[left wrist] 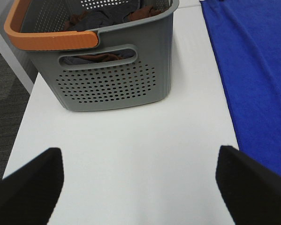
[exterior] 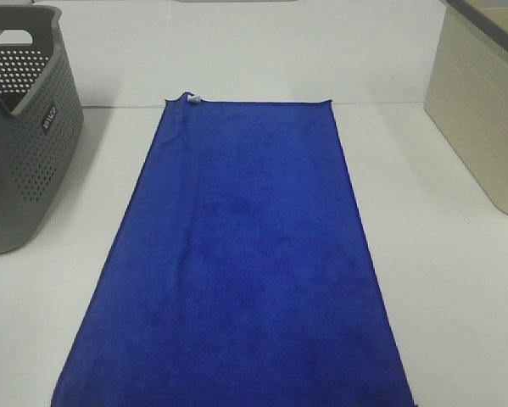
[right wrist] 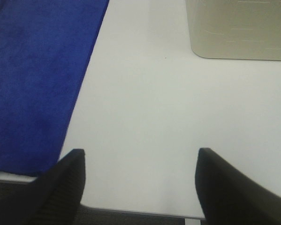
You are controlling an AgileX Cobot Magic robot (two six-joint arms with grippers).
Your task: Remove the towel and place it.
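Observation:
The royal-blue towel (exterior: 245, 254) lies flat and spread lengthwise down the middle of the white table, a small white tag at its far left corner. Its edge shows in the left wrist view (left wrist: 253, 75) and in the right wrist view (right wrist: 32, 79). My left gripper (left wrist: 140, 187) stands open over bare table between the grey basket and the towel, holding nothing. My right gripper (right wrist: 140, 187) is open too, above the table's near edge to the right of the towel. Neither arm appears in the exterior high view.
A grey perforated basket (exterior: 25, 136) with an orange handle (left wrist: 51, 40) stands at the left and holds dark and brown clothes. A beige bin (exterior: 482, 102) stands at the right, also seen from the right wrist (right wrist: 239, 28). The table's front edge (right wrist: 140, 213) runs just below my right fingers.

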